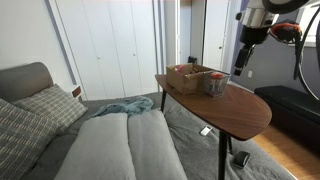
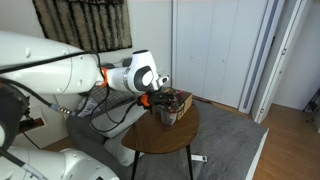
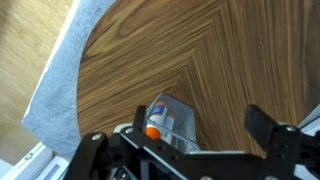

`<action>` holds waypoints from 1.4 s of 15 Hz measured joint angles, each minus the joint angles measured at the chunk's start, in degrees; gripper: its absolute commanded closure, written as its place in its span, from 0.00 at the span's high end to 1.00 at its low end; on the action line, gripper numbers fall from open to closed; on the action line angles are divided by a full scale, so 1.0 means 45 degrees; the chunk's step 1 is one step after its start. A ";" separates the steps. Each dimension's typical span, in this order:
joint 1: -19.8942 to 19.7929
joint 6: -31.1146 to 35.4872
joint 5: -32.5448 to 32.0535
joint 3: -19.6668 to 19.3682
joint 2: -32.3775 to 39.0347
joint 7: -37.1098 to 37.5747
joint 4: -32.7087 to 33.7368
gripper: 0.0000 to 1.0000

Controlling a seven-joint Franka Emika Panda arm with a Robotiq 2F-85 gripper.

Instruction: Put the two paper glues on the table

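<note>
A grey mesh cup (image 3: pixel 178 122) stands on the dark-brown oval table (image 3: pixel 200 50). It also shows in both exterior views (image 1: pixel 215 84) (image 2: pixel 170 113). Inside it I see a white paper glue with an orange-red cap (image 3: pixel 156 122). I can make out a second glue. My gripper (image 3: pixel 202 125) is open and empty, hovering above the cup with a finger on either side of it. In the exterior views the gripper (image 1: pixel 242 62) (image 2: pixel 160 101) hangs high over the tabletop (image 1: pixel 235 108) (image 2: pixel 165 140) near the cup.
A shallow brown box (image 1: pixel 186 76) sits on the table beside the cup. A grey sofa with cushions (image 1: pixel 100 140) is next to the table, a dark bench (image 1: pixel 295 105) is behind it, and a grey rug (image 3: pixel 50 95) lies below.
</note>
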 measured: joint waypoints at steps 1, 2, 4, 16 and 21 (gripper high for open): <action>0.0097 0.0154 0.0002 0.0001 0.0262 -0.0237 0.0211 1.00; 0.0196 0.0242 0.0004 0.0001 0.0552 -0.0447 0.0438 1.00; 0.0347 0.0314 0.0009 0.0002 0.1159 -0.0864 0.0949 1.00; 0.0258 0.0378 0.0135 -0.0167 0.4461 -0.2652 0.3636 0.62; 0.0017 0.0377 0.0319 -0.0194 0.5156 -0.3365 0.4121 0.66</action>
